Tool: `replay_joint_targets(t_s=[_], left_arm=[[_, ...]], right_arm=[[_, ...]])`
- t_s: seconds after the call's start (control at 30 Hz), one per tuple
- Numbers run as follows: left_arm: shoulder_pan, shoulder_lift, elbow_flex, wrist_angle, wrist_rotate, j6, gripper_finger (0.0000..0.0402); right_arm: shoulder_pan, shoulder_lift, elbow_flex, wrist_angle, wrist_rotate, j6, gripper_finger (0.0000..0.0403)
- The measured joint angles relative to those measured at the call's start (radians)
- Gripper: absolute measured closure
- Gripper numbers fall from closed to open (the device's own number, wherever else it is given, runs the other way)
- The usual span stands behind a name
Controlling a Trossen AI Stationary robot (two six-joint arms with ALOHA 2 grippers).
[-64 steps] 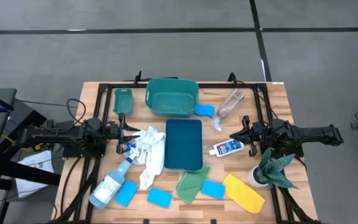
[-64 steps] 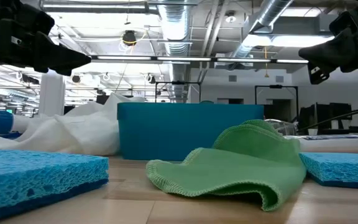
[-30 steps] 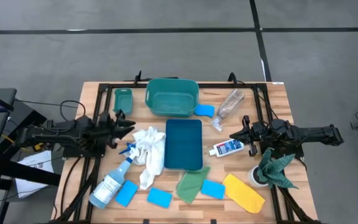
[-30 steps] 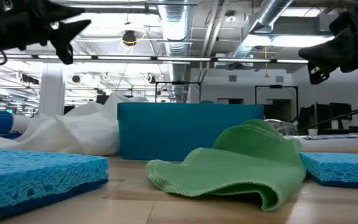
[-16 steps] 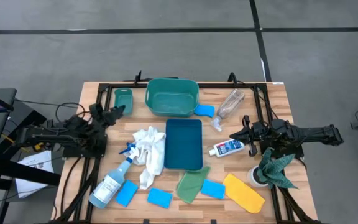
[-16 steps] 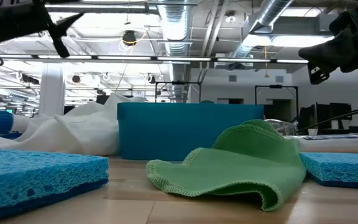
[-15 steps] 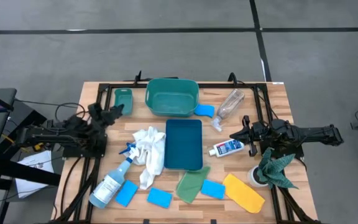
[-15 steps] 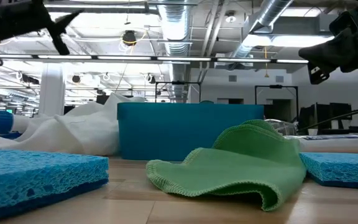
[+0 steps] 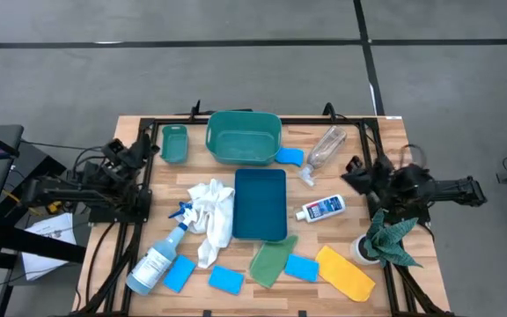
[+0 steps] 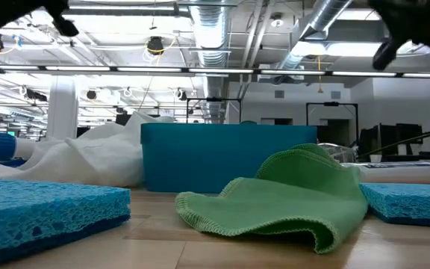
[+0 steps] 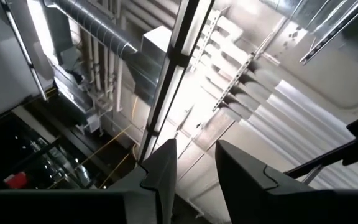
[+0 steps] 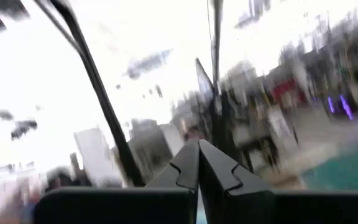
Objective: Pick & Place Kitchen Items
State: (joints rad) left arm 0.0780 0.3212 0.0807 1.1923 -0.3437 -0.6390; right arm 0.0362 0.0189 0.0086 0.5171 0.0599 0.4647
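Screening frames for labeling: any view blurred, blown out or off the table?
Right wrist view: motion-smeared, blown-out white, shut right pincer sharp. Left wrist view: sharp, but points up at ceiling ducts past the left pincer. Low view: bright ceiling lights, green cloth crisp. High view: even, clear.

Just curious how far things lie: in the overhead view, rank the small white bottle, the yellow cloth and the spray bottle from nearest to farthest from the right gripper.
From the right gripper:
1. Small white bottle, just beside it.
2. Yellow cloth, front right corner.
3. Spray bottle, far left side.
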Motion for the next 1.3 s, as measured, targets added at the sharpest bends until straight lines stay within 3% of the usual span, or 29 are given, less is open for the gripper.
replay_joint_targets(t_s=[0.2, 0.47, 0.6, 0.7, 0.83, 1.13, 1.3], left_arm=[[0.000, 0.096, 0.076, 0.000, 0.000, 0.004, 0.0293], [0.000, 0.193, 0.163, 0.022, -0.026, 0.040, 0.0293], [0.000, 0.229, 0.254, -0.058, -0.026, 0.145, 0.0292], [0.000, 0.248, 0.351, -0.208, -0.026, 0.239, 0.0277], [0.000, 0.264, 0.525, -0.545, -0.009, 0.268, 0.0228], [0.000, 0.420, 0.962, -1.203, 0.002, 0.350, 0.0099], [0.000, 0.571, 1.180, -1.585, 0.015, 0.351, 0.0064]], right_arm=[[0.000, 0.001, 0.000, 0.172, 0.052, 0.001, 0.0403], [0.000, 0.001, 0.001, 0.356, 0.125, 0.162, 0.0403], [0.000, 0.001, 0.045, 0.388, 0.127, 0.163, 0.0402], [0.000, 0.003, 0.111, 0.327, 0.137, 0.155, 0.0387], [0.000, 0.024, 0.213, 0.217, 0.136, 0.079, 0.0324], [0.001, 0.100, 0.358, 0.126, 0.121, 0.023, 0.0113], [0.003, 0.135, 0.396, 0.092, 0.121, 0.025, 0.0048]])
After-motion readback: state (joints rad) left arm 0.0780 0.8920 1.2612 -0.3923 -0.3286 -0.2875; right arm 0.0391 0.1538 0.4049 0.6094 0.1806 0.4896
